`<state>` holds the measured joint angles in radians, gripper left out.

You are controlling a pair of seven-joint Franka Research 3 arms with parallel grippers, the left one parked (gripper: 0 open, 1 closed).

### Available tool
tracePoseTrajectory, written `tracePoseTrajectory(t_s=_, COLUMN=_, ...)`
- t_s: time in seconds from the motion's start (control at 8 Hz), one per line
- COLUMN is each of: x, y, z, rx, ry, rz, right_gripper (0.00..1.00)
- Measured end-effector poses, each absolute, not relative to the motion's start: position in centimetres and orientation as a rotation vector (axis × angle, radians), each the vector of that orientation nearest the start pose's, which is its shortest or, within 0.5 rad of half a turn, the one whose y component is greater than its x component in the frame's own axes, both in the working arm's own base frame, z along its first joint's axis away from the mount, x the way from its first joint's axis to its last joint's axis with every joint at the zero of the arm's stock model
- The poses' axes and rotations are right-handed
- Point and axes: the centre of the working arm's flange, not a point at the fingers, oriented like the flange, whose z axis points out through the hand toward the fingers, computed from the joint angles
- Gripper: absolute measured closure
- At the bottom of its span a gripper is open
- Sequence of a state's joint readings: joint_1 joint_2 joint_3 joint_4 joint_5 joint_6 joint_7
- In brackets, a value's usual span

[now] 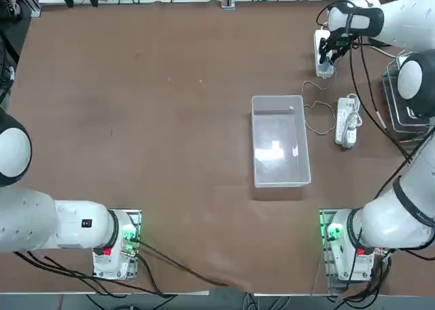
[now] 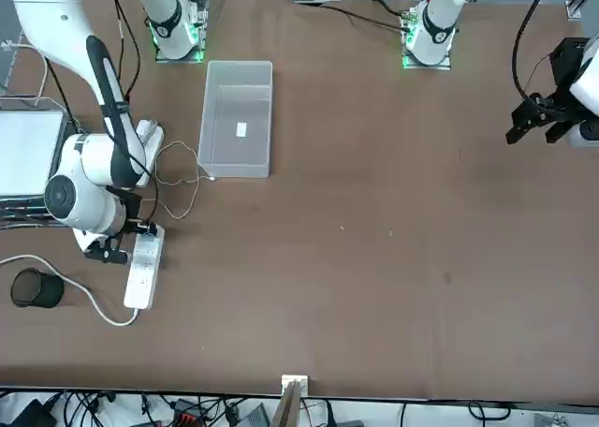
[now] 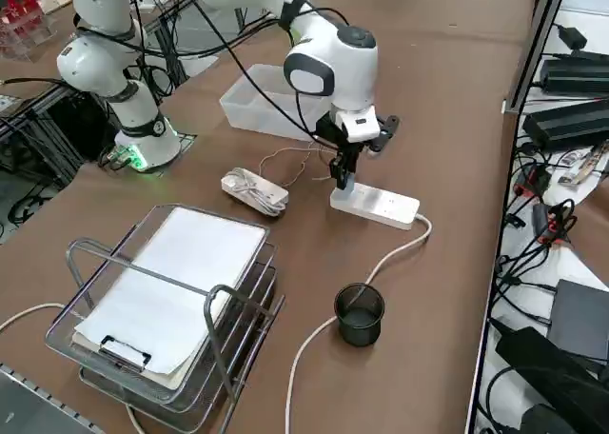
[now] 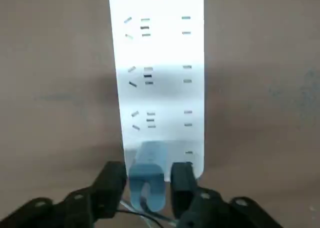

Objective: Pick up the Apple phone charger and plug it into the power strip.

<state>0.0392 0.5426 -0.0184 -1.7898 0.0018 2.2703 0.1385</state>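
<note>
The power strip (image 4: 160, 78) lies flat at the table's far right, its thick cord (image 3: 381, 263) trailing from one end. In the right wrist view the Apple phone charger (image 4: 148, 175) stands in the socket at the strip's near end. My right gripper (image 4: 148, 180) hangs directly over it, and a finger (image 4: 114, 185) flanks the block on each side with a thin gap, so the gripper is open. In the top view the gripper (image 1: 329, 55) covers the near end of the strip (image 1: 319, 41). The charger's thin pale cable (image 1: 314, 109) loops back toward the bin.
A clear plastic bin (image 1: 279, 182) sits mid-table. A white bar wound with cord (image 1: 346, 122) lies just right of it. A wire paper tray (image 3: 171, 291) stands at the right edge, and a black cup (image 3: 360, 313) sits near the strip's cord.
</note>
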Motion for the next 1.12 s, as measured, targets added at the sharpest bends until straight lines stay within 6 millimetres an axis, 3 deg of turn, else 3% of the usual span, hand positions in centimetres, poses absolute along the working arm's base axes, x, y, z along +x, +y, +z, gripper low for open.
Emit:
tracePoseTrajectory(t_s=0.25, x=65.5, y=1.4, z=25.7, rx=-3.147, ry=0.184, rz=0.073, right_gripper=0.02)
tracePoseTrajectory(t_s=0.5, x=66.2, y=1.3, z=29.4, rx=-3.147, ry=0.187, rz=0.072, right_gripper=0.0)
tracePoseTrajectory(t_s=0.75, x=66.2, y=1.3, z=35.5, rx=-3.144, ry=0.188, rz=0.032, right_gripper=0.0)
tracePoseTrajectory(t_s=1.12, x=64.0, y=0.3, z=45.6, rx=-3.137, ry=0.197, rz=-0.067, right_gripper=0.0)
